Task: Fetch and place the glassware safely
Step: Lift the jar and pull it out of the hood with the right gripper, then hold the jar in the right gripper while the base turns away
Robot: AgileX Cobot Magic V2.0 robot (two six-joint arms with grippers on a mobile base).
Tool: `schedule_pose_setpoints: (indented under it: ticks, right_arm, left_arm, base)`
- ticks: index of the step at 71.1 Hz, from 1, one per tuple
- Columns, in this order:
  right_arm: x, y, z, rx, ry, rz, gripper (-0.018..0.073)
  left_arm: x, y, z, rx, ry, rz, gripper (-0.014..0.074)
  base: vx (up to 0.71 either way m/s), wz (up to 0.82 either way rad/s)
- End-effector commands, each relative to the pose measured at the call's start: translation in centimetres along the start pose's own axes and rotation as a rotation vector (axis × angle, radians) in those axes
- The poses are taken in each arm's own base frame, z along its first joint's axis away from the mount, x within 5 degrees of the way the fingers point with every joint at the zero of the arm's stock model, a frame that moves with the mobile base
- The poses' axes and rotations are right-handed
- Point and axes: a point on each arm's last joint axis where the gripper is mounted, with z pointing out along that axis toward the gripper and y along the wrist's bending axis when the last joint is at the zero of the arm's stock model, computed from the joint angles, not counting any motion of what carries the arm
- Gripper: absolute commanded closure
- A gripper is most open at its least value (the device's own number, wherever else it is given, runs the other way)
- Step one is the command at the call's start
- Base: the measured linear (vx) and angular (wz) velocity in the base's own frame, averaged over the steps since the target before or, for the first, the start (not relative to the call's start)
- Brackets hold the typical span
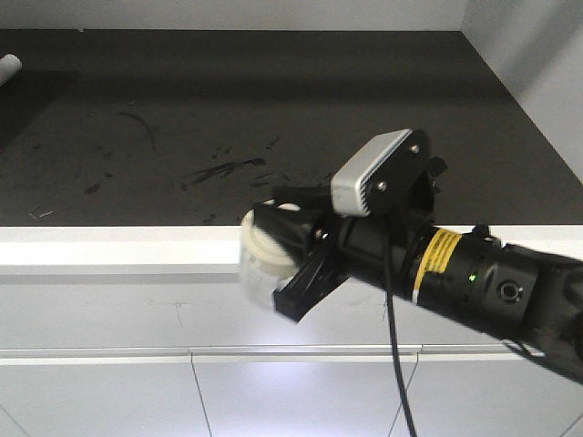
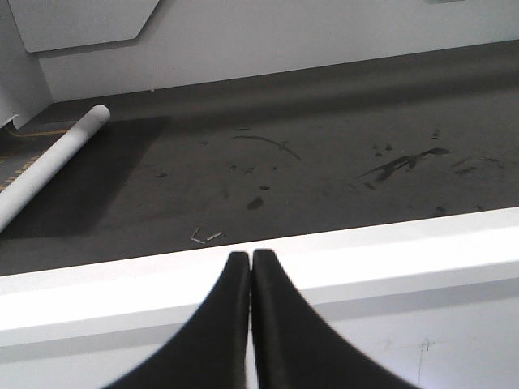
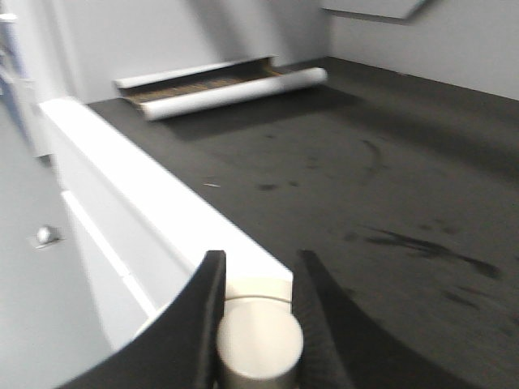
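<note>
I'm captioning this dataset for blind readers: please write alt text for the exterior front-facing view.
The right gripper, reaching in from the right, holds a small glass jar with a cream-white lid by the white front edge of a scuffed dark counter. White cabinet fronts run below.

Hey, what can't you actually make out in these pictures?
- Front view: the jar is blurred and partly behind the right gripper; its contents can't be read.
- Right wrist view: only the lid shows; the bottom edge cuts off the rest.
- Left wrist view: the white roll is cut off by the left edge.
</note>
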Motion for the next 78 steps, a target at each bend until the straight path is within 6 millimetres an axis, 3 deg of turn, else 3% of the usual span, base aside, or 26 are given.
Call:
schedule_pose_setpoints:
  ticks: [1, 14, 78]
  right_arm:
    - [-2.8, 1.9, -0.6, -0.088, -0.141, -0.019, 0.0563]
    - [-3.3, 3.7, -0.9, -0.137, -0.148, -0.029, 0.0563]
    - [-3.5, 3.7, -1.0, -0.137, -0.155, -0.031, 0.0563]
  left_arm:
    - [-1.5, 0.1, -0.1, -0.003, -0.089, -0.011, 0.0603]
    - [-1.5, 0.1, -0.1, -0.003, -0.089, -0.011, 0.0603]
    - [-1.5, 0.1, -0.1, -0.003, -0.089, -0.011, 0.0603]
  base:
    - [0.0, 0.0]
    - [0.0, 0.0]
    - [0.0, 0.0]
